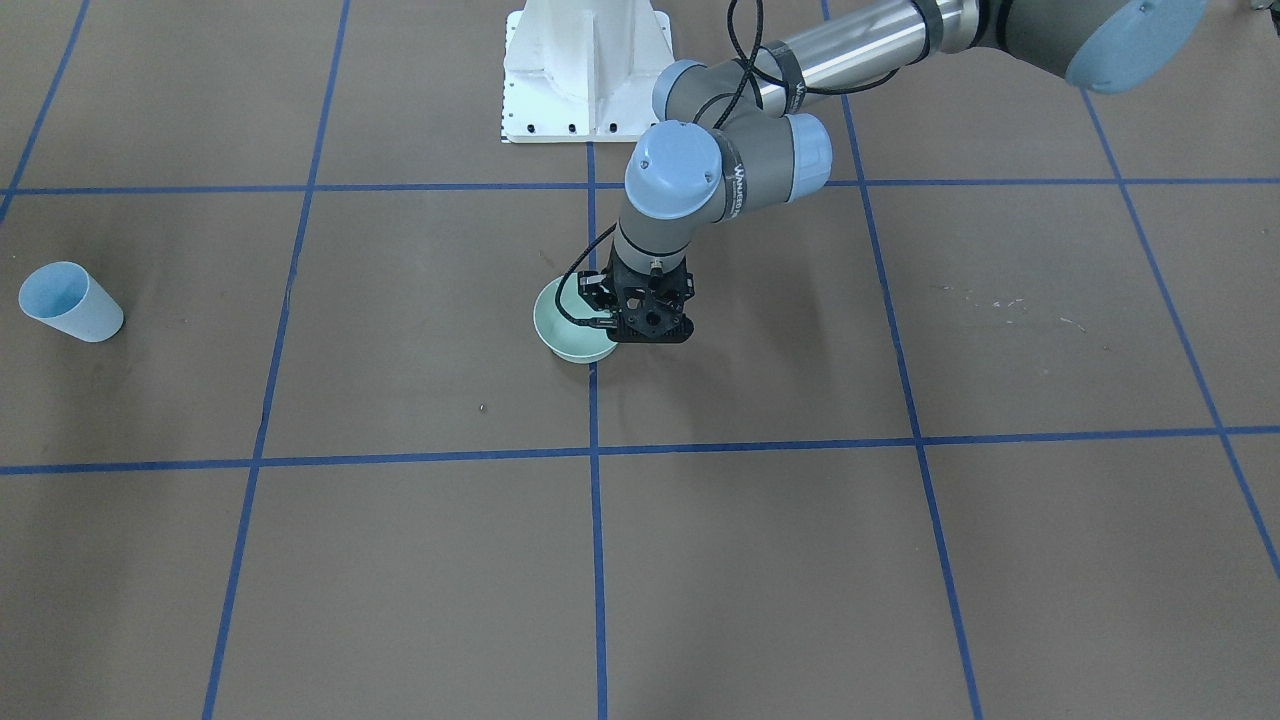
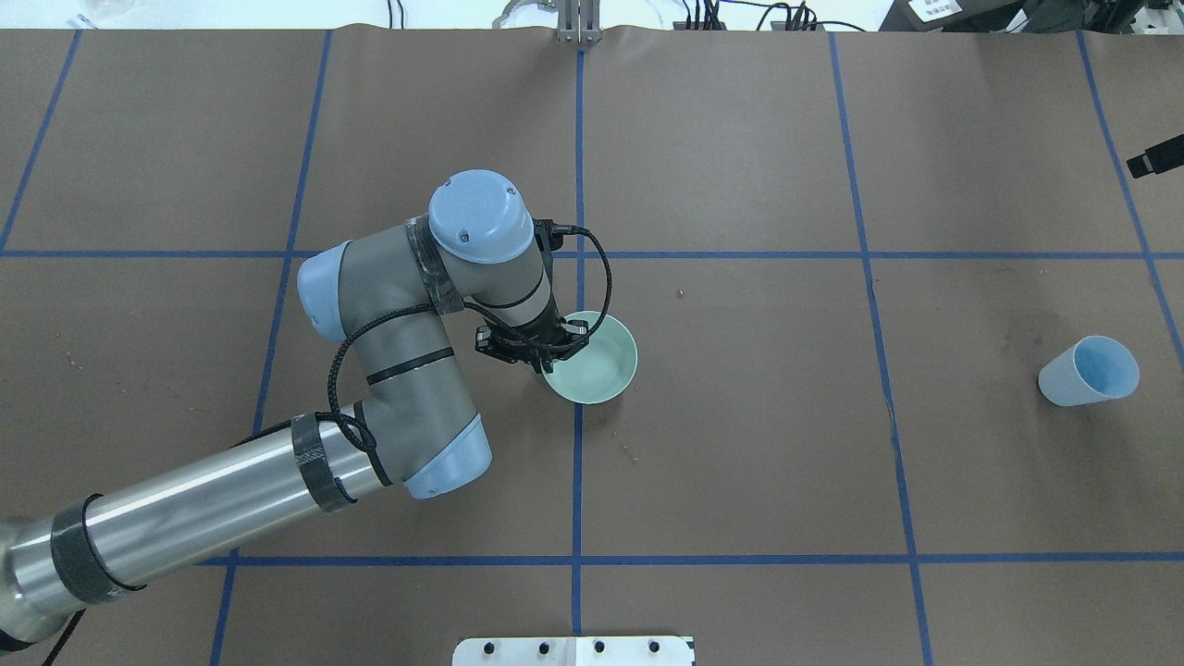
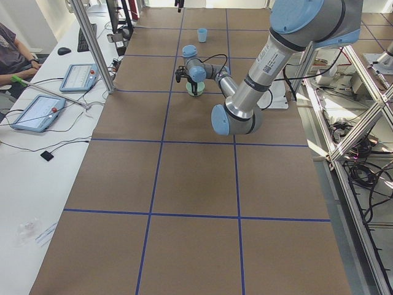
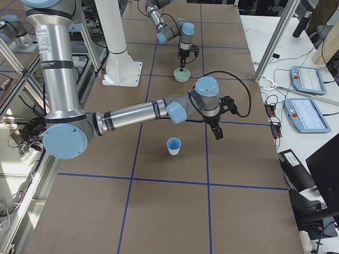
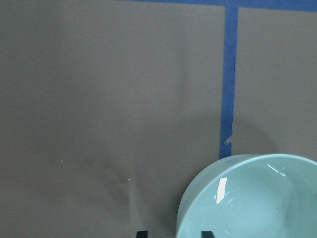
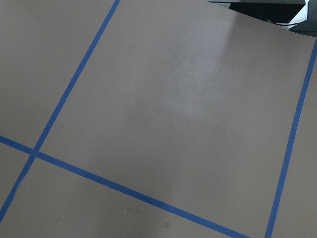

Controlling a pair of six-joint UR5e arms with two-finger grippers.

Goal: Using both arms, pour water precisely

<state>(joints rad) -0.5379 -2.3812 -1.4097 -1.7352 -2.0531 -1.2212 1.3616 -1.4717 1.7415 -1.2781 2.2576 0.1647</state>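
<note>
A mint-green bowl stands on the brown table near its middle. My left gripper points down at the bowl's rim. In the left wrist view its two black fingertips stand on either side of the bowl's wall, apart from it, but my left gripper is nearly shut. A white glare lies inside the bowl, and I cannot make out the water itself. A light-blue cup stands far to the right. My right gripper hangs beyond the cup, and I cannot tell whether it is open or shut.
The white pedestal is bolted at the robot's side of the table. Blue tape lines cross the brown cover. A seated person and control tablets are at the desk beyond the table's far edge. Metal frame posts stand there.
</note>
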